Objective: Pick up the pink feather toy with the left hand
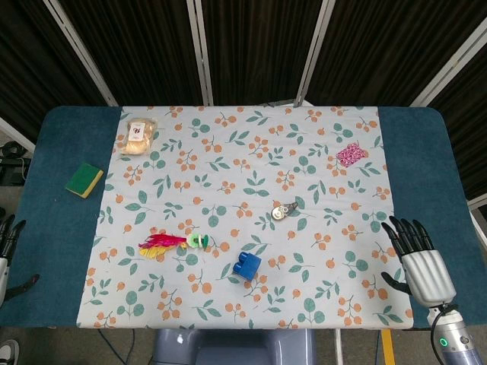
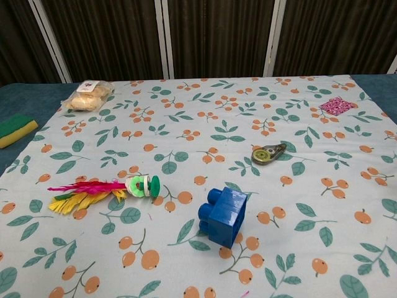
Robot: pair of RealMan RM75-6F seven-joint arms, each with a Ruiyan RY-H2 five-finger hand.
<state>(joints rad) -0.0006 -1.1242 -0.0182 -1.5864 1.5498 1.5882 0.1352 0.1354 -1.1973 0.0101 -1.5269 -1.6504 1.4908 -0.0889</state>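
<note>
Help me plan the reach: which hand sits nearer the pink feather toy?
Left. The feather toy lies on the left half of the cloth, toward the left hand at the table's left edge. The right hand rests open at the far right, beyond the blue block.

One small label, too blurry to read

A clear bag of bread sits at the far left of the flowery cloth. It has a white sticker with dark marks on it. The marks look like numbers or letters, but they are too small to make out in either view.
</note>
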